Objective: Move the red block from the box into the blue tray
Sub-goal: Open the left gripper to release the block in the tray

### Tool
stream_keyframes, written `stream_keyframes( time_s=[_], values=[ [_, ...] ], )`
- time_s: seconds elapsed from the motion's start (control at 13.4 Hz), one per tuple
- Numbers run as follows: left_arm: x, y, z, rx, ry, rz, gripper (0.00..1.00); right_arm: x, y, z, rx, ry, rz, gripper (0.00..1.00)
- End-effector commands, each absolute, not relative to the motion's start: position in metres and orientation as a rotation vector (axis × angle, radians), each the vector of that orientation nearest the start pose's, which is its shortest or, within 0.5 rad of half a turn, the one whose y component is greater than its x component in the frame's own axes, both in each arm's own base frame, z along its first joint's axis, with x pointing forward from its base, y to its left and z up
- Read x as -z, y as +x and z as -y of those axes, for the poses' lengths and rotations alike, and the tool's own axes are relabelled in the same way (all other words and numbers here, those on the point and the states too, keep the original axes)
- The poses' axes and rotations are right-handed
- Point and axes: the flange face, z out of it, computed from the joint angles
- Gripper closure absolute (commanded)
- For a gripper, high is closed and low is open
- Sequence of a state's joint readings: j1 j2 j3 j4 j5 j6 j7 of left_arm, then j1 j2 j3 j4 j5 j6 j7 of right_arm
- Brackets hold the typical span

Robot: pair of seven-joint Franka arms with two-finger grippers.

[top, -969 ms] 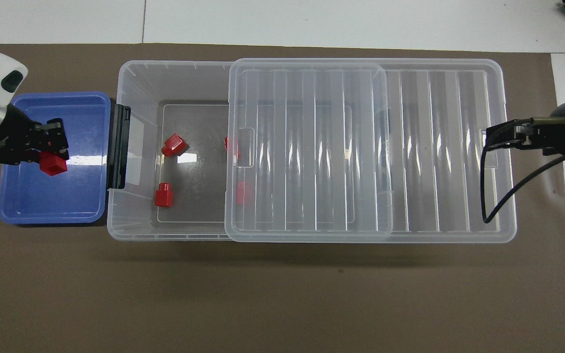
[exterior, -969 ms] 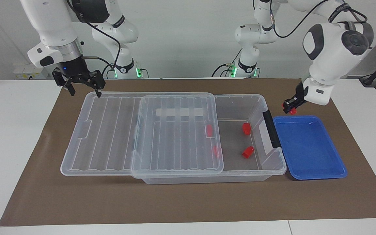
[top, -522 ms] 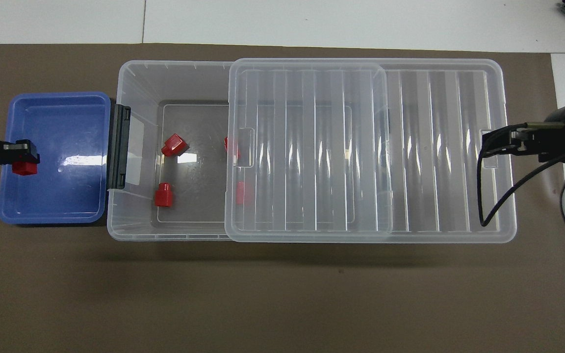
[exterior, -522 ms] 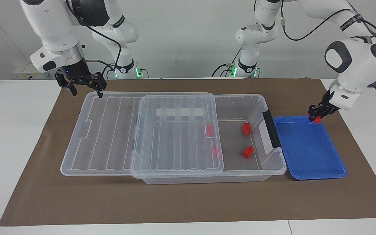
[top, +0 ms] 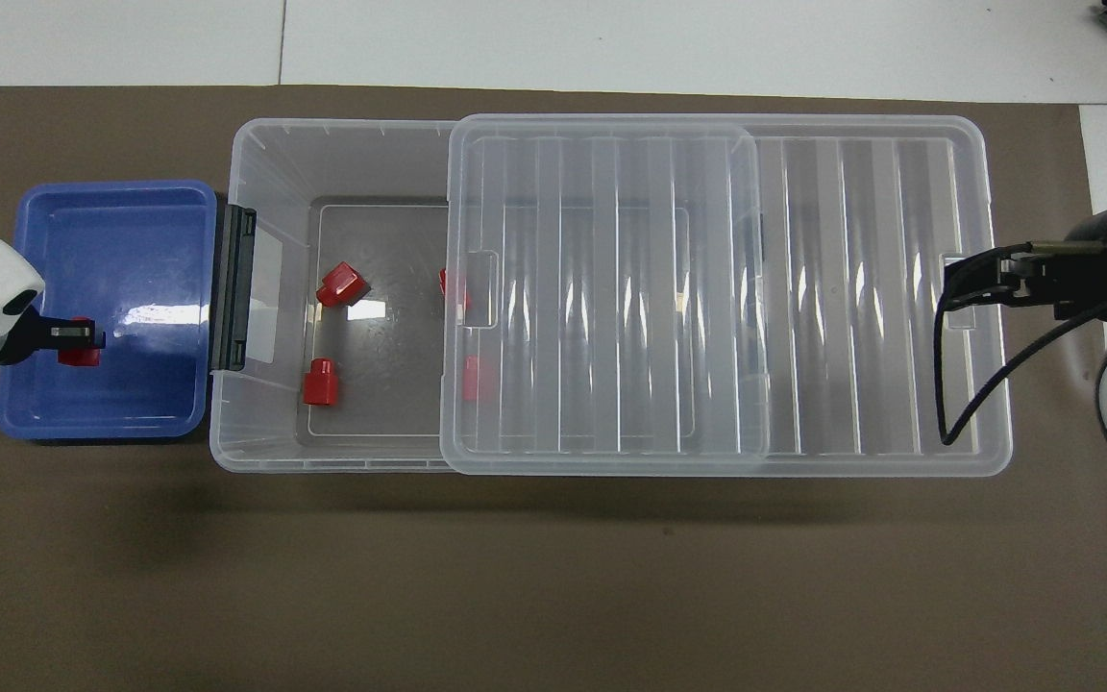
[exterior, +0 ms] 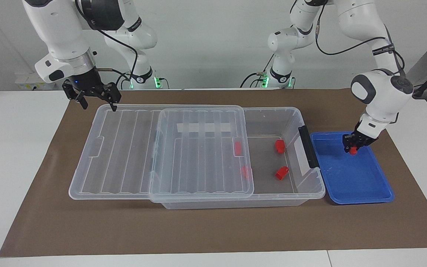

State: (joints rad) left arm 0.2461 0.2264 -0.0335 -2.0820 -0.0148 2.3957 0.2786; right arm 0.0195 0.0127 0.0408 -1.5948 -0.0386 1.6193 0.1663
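Over the middle of the lid's edge at the right arm's end: right pincer (exterior: 95, 101), fingers spread wide, gripping nothing; fingertips well above the clear ribbed lid (exterior: 124, 155). Waiting there.

Toward the left arm's end: left pincer (exterior: 353, 147), lowered inside the blue tray (exterior: 361, 187) over the half nearer the robots, closed on the red block (exterior: 353, 150). From overhead, same block (top: 85, 355) poking out past the left pincer (top: 73, 335), above the blue tray (top: 102, 216) floor. Resting on that floor or just above it: cannot tell.

Beside the tray, touching it or nearly so: dark clip handle (exterior: 308, 146) on the end wall of the box (exterior: 272, 110), a large clear bin. Lid slid toward the right arm's end, overhanging the bin there and leaving the end by the tray uncovered.

Inside the uncovered part: nearer loose block (exterior: 280, 146), then farther loose block (exterior: 281, 172), apart from each other. Under the lid's edge, seen through the plastic: nearer covered block (exterior: 238, 148) and farther covered block (exterior: 245, 171).

Beneath everything: brown mat (exterior: 213, 230) on the white tabletop (exterior: 13, 167).
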Motion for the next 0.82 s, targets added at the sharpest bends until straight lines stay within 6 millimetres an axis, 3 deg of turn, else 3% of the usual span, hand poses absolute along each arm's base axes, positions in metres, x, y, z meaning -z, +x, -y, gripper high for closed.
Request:
stream_keyframes(
  time_s=[0.0,0.45,0.52,0.6,0.67,0.75],
  values=[
    [-0.305,0.58,-0.12,0.19,-3.13,-0.132,1.0,-0.61,0.556,-0.028,0.031,-3.154,-0.207,0.0],
    [-0.301,0.581,-0.114,0.18,-3.133,-0.146,1.0,-0.61,0.556,-0.024,0.03,-3.155,-0.202,0.0],
    [-0.302,0.582,-0.115,0.186,-3.133,-0.139,0.94,-0.61,0.556,-0.023,0.03,-3.155,-0.202,0.0],
    [-0.304,0.584,-0.115,0.186,-3.133,-0.139,0.53,-0.61,0.556,-0.022,0.03,-3.155,-0.204,0.0],
    [-0.307,0.585,-0.115,0.187,-3.133,-0.132,0.28,-0.61,0.556,-0.022,0.03,-3.155,-0.204,0.0],
    [-0.317,0.589,-0.115,0.171,-3.138,-0.126,0.24,-0.61,0.556,-0.022,0.03,-3.155,-0.204,0.0]
  ],
)
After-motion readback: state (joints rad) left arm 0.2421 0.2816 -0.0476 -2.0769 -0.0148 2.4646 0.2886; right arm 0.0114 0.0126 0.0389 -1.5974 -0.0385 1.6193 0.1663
